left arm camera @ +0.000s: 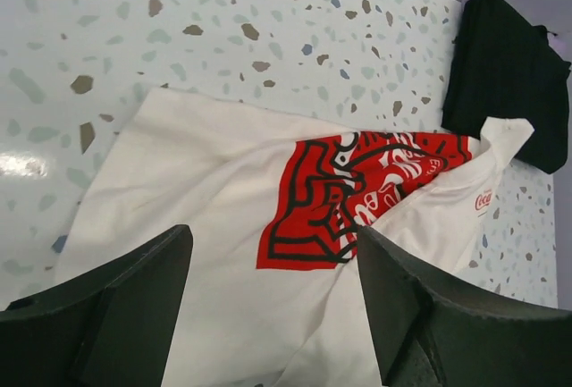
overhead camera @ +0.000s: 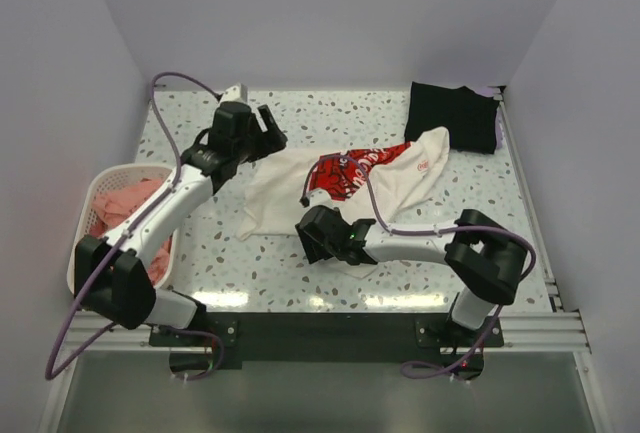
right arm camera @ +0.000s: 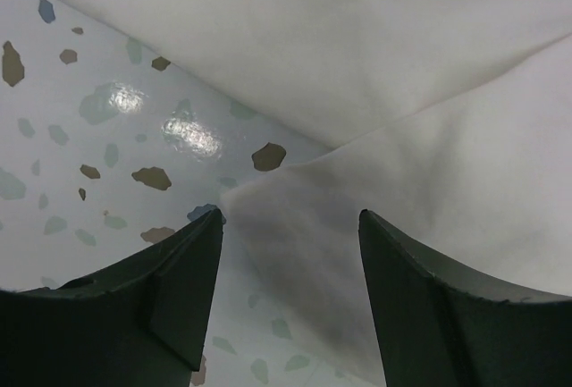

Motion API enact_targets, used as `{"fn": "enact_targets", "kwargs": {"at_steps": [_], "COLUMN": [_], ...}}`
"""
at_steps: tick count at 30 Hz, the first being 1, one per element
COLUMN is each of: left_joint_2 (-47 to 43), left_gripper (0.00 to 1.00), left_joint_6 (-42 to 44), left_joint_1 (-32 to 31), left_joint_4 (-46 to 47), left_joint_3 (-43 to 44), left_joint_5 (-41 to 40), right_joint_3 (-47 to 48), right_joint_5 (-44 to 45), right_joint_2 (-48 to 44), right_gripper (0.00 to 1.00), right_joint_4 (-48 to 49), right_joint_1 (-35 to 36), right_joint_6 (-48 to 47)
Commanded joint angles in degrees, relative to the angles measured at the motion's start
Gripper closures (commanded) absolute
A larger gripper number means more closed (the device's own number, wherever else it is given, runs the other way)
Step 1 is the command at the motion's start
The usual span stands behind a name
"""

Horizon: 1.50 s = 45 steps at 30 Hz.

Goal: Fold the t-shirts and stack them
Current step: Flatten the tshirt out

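Cloth this thin and limp will likely weigh next to nothing, sag from any single hold and slide easily over the glossy bench (overhead camera: 330, 113). My judgement is that the white t-shirt (overhead camera: 275, 193) is best taken at a hem corner or a sleeve edge, with two holds well apart to keep it spread. It lies rumpled in the middle of the bench, one part flapped over so that it hides some of the red-and-white print (overhead camera: 350, 171). A small red logo (left arm camera: 483, 199) shows on that flap.

Taking twelve o'clock as the far wall, a black t-shirt (overhead camera: 452, 115) lies folded at one o'clock, touching the white one's tip or just beside it; I cannot tell which. Pink t-shirts (overhead camera: 125, 203) are heaped in a white basket (overhead camera: 80, 233) at nine o'clock.

The right pincer (right arm camera: 288, 217) stands at the white shirt's six o'clock edge, its jaws partly apart astride a wrinkled corner of cloth, not clamped on it. The left pincer (left arm camera: 273, 235) hovers over the eleven o'clock edge, jaws wide and holding nothing.
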Motion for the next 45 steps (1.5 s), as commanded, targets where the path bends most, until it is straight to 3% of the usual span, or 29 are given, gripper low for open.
{"fn": "enact_targets", "kwargs": {"at_steps": [1, 7, 9, 10, 13, 16, 24, 31, 34, 36, 41, 45], "left_joint_2": [-7.5, -16.3, -17.2, -17.7, -18.5, -19.2, -16.8, -10.2, -4.7, -2.1, -3.9, -6.3], "left_gripper": [0.21, 0.23, 0.25, 0.26, 0.30, 0.34, 0.37, 0.36, 0.44, 0.55, 0.78, 0.88], "left_joint_6": [1.1, -0.9, -1.9, -2.2, -2.3, -1.8, 0.4, 0.7, 0.1, -0.9, -1.9, -3.2], "left_joint_1": [0.3, 0.8, 0.9, 0.8, 0.8, 0.8, -1.3, -2.3, -2.3, -2.3, -2.0, 0.7], "left_joint_4": [-4.4, -6.1, -5.8, -5.7, -4.6, -2.4, 5.5, 10.1, 7.7, 5.2, 3.1, -3.1], "left_joint_3": [-9.0, -22.7, -24.7, -25.9, -28.9, -32.2, -37.4, -34.2, -30.5, -28.2, -25.1, -21.2], "left_joint_5": [-8.7, -15.4, -15.3, -15.0, -13.3, -10.8, -6.7, -6.8, -9.9, -12.0, -16.0, -19.1], "right_joint_3": [2.8, 2.7, 2.4, 2.5, 1.2, 0.4, 0.5, 0.8, 1.3, 1.6, 2.8, 4.6], "right_joint_5": [3.5, 4.2, 5.1, 5.9, 9.3, 10.7, 12.6, 12.2, 12.5, 13.5, 16.5, 18.5], "right_joint_2": [2.6, 6.4, 6.4, 5.9, 0.2, -7.9, -25.4, -36.1, -39.6, -41.6, -43.3, -43.3], "right_gripper": [0.34, 0.37, 0.55, 0.70, 0.92, 0.99, 1.00, 1.00, 1.00, 1.00, 1.00, 1.00], "right_joint_4": [1.1, 1.1, -0.2, -1.2, -4.8, -8.9, -19.5, -26.3, -28.4, -30.0, -32.6, -35.1], "right_joint_1": [1.3, 2.0, 1.9, 1.9, 1.7, 0.6, -6.2, -13.8, -15.4, -16.0, -16.9, -19.2], "right_joint_6": [0.2, 0.9, 1.4, 1.8, 2.4, 2.0, -0.7, -2.7, -2.8, -3.0, -3.1, -3.9]}}
